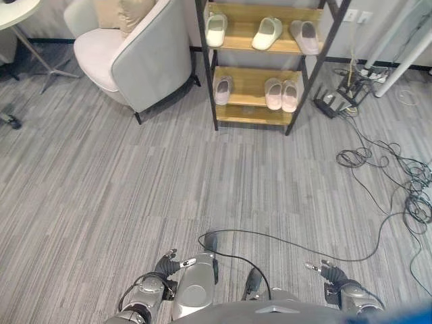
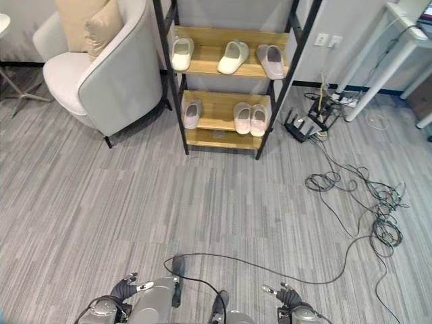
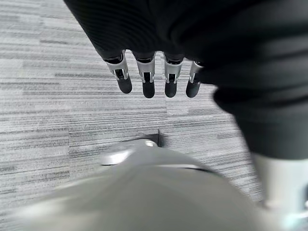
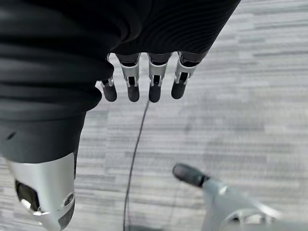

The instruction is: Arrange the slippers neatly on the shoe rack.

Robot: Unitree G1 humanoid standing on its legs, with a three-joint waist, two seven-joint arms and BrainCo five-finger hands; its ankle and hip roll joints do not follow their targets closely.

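The shoe rack (image 1: 270,67) is seen ahead, well apart from the robot, beside a grey armchair (image 1: 128,57). Six slippers are already carried by it: a white slipper (image 1: 216,30), a cream slipper (image 1: 267,33) and a grey slipper (image 1: 305,36) on the upper shelf, and a lone pink slipper (image 1: 223,89) and a pink pair (image 1: 282,94) on the lower shelf. The left hand (image 1: 172,262) and right hand (image 1: 322,270) are held low with fingers relaxed and nothing gripped. The approach step is judged current; next, the rack must be neared so that unevenly spaced slippers can be straightened.
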